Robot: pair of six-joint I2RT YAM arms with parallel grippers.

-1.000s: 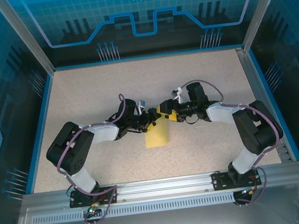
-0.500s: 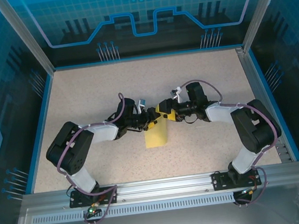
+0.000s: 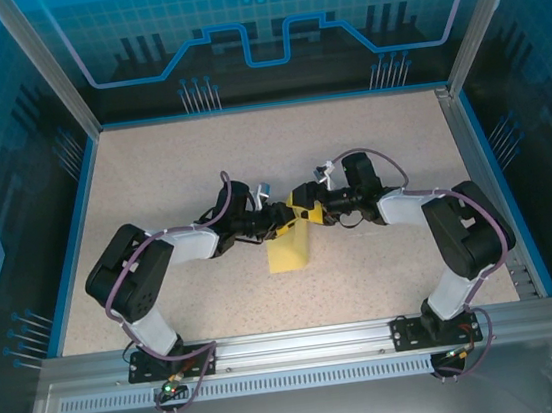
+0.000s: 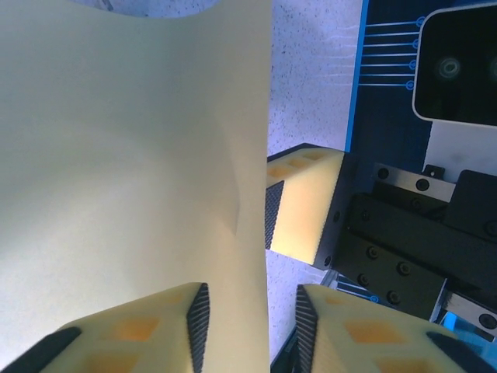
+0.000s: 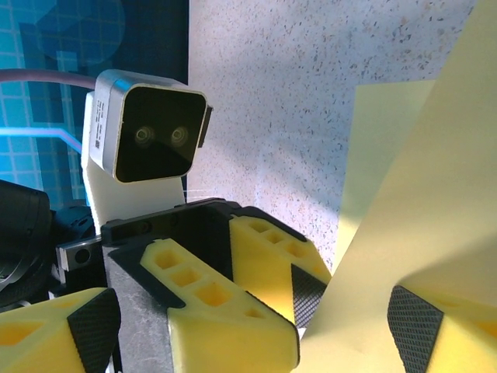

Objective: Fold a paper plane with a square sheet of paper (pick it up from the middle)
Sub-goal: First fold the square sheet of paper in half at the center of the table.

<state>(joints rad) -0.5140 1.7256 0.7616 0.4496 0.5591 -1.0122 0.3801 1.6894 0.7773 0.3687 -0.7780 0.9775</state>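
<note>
The pale-yellow sheet of paper (image 3: 289, 253) stands bent on the table's middle, its top edge raised between both grippers. My left gripper (image 3: 278, 223) reaches in from the left and my right gripper (image 3: 304, 210) from the right, tip to tip. In the left wrist view the paper (image 4: 124, 155) lies against one pad of my left gripper (image 4: 252, 311), with a clear gap to the other pad. A finger of the right gripper (image 4: 307, 210) touches the paper's edge. In the right wrist view my right gripper (image 5: 255, 326) stands wide open around the left gripper's fingers (image 5: 210, 299) and the paper (image 5: 411, 194).
The speckled beige table (image 3: 172, 179) is framed by a blue rim (image 3: 76, 231) and blue see-through walls. An aluminium rail (image 3: 293, 345) with both arm bases runs along the near edge. Both elbows spread out to the sides.
The right gripper has edged a little left and away. The paper looks slightly narrower and more upright from above. The left arm has barely moved.
</note>
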